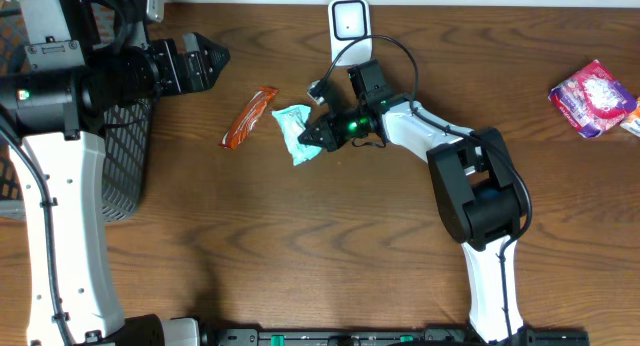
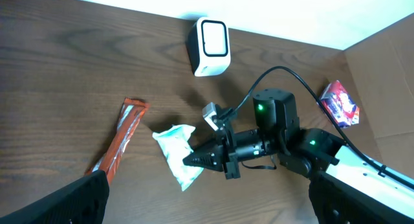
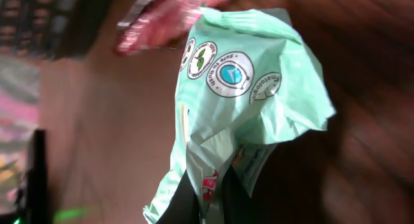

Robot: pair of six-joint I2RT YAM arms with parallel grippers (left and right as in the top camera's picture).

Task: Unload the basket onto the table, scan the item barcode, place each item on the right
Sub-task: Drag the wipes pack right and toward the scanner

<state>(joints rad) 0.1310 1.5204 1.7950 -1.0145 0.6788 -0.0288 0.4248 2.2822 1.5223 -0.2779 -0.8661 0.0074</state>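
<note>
Right gripper [image 1: 309,135] is out over the middle of the table [image 1: 300,246], and its fingers are pinched right down on the near edge of the packet [image 1: 292,132]. That's a thin grip, with almost no gap between the jaws. On the right wrist view the mint-green wrapper fills the picture. I see round printed badges near the top and crumpled film below, where the dark fingers [image 3: 187,201] come up into its lower edge. I can't find a barcode on the side facing me. I also can't tell whether the packet is lifted or resting on the wood; from overhead it looks low.

The scanner [image 1: 348,21] stands at the far edge of the table, white, with its window facing the arms. The packet sits in front of it and a little to the left, clearly apart from it.

The bar [image 1: 250,117], orange-red, lies at a slant just left of the packet. It's near the packet but not touching it.

Left gripper [image 1: 214,58] hangs over the far left of the table with its fingers spread wide and nothing between them. On its own wrist view I see the two black fingertips [image 2: 81,198] in the bottom corners, with the packet, bar and scanner all in the gap ahead.

The basket [image 1: 125,156], black mesh, sits at the left edge under that arm. A pink pack [image 1: 592,98] lies at the far right, right beside an orange-and-white one.
</note>
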